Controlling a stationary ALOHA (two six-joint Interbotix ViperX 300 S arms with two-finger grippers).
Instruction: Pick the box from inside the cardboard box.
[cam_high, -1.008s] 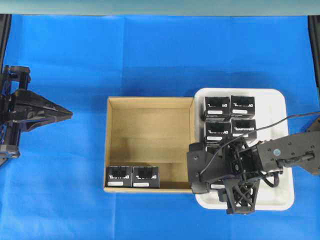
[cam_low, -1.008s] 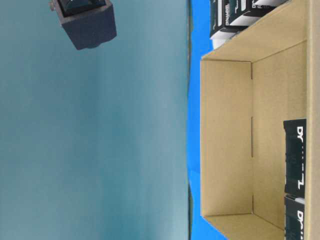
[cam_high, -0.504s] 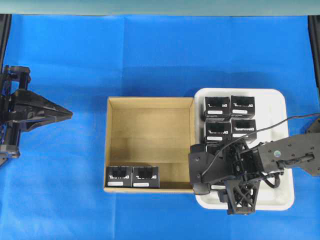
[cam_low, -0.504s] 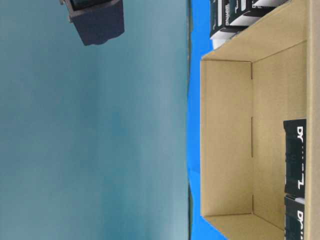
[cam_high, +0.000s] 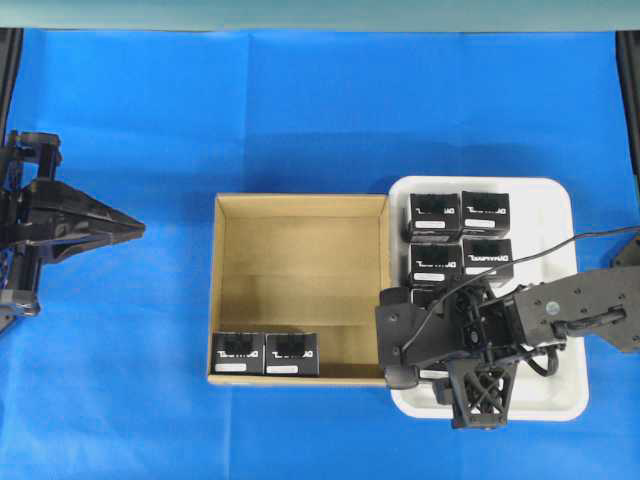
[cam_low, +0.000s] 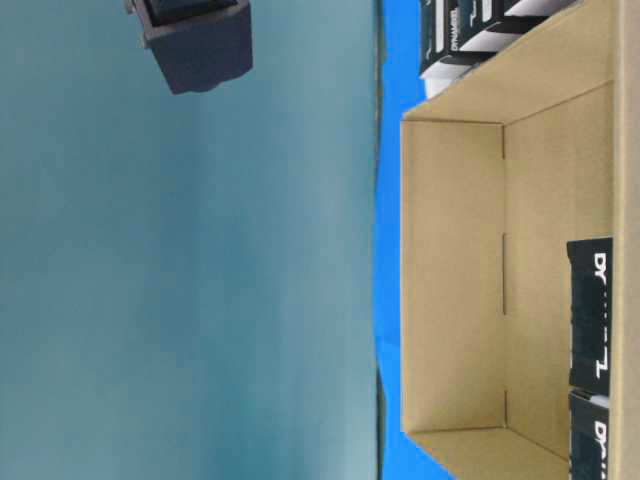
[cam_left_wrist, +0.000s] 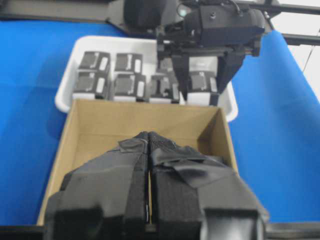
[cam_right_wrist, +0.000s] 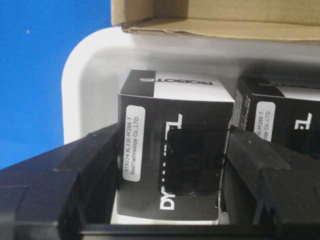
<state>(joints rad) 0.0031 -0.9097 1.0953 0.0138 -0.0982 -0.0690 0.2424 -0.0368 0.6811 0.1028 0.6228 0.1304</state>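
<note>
The cardboard box sits mid-table with two black boxes side by side in its near left corner; they also show in the table-level view. My right gripper is over the white tray, shut on another black box that stands low over the tray floor next to a neighbour. The left wrist view shows that gripper with a finger on each side of the box. My left gripper is shut and empty, well left of the carton, and hides the carton's two boxes in its own view.
Several more black boxes fill the far left part of the tray. The carton's right wall stands right beside the tray's rim. Blue cloth covers the table.
My right arm has held still over the tray, with the box still between its fingers. The left arm has not moved.
</note>
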